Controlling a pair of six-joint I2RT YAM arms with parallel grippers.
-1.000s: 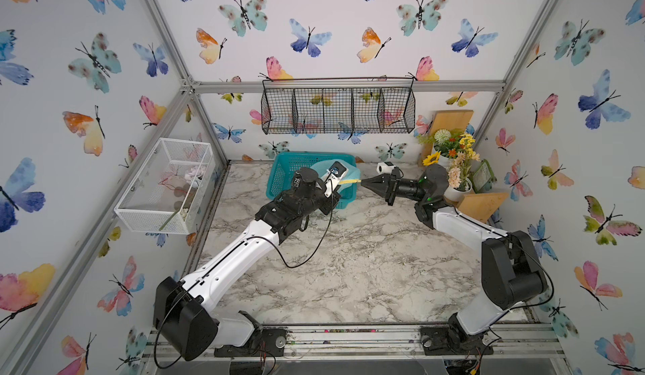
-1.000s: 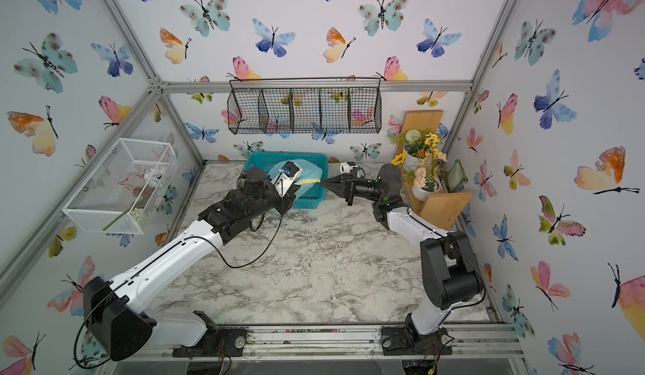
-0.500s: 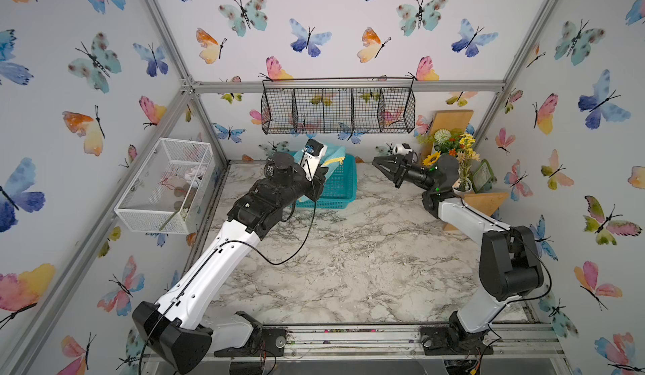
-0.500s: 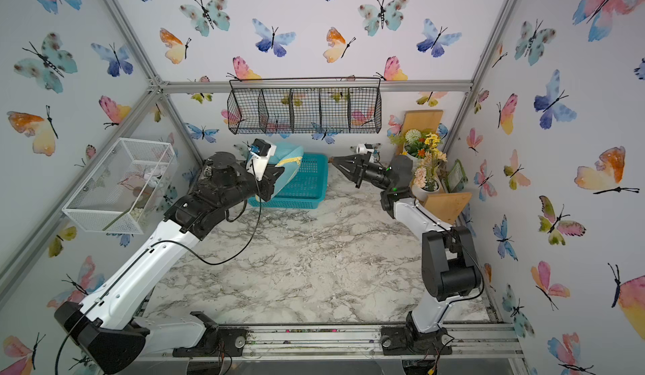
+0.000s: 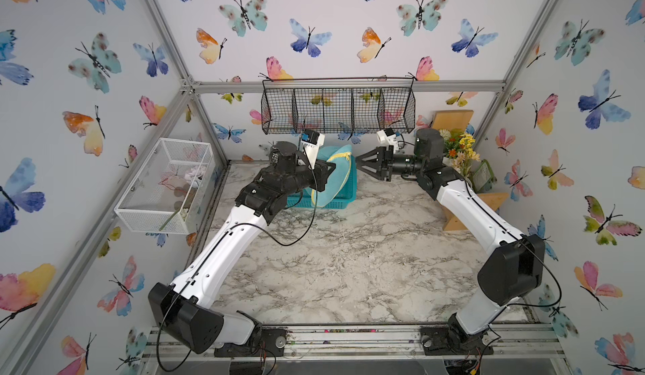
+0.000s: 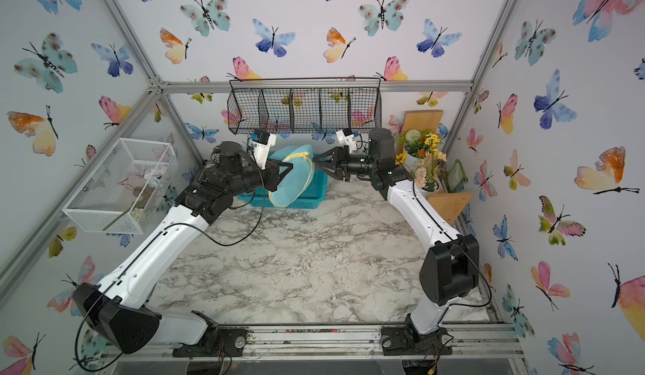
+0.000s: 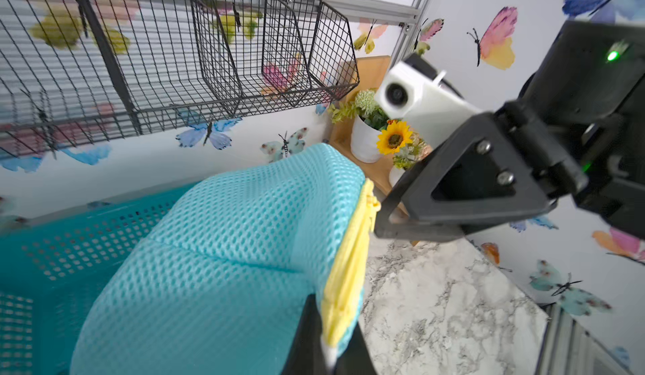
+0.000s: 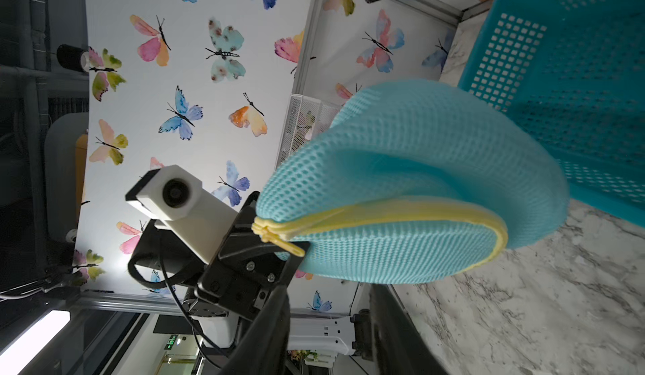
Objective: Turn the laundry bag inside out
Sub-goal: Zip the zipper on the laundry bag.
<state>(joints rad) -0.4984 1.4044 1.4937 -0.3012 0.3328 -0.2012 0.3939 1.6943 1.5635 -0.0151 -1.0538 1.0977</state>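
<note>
**Over the teal basket [image 5: 343, 197]: pinched left, spread right**

Reached in from both sides, elbows bent, wrists level and facing. Pinched the yellow piping [image 7: 349, 272] of the laundry bag [image 5: 335, 178] with the left end effector [image 5: 331, 168], bag tilted, clear of the bench [image 5: 349, 261]. Held the right end effector [image 5: 360, 160] spread, tips just beside that piping.

The laundry bag [image 5: 336, 172] hangs over the basket [image 5: 343, 200] at the back of the table [image 5: 349, 258], between the left gripper [image 5: 331, 168] and the right gripper [image 5: 364, 165], below the wire rack [image 5: 338, 111].
</note>
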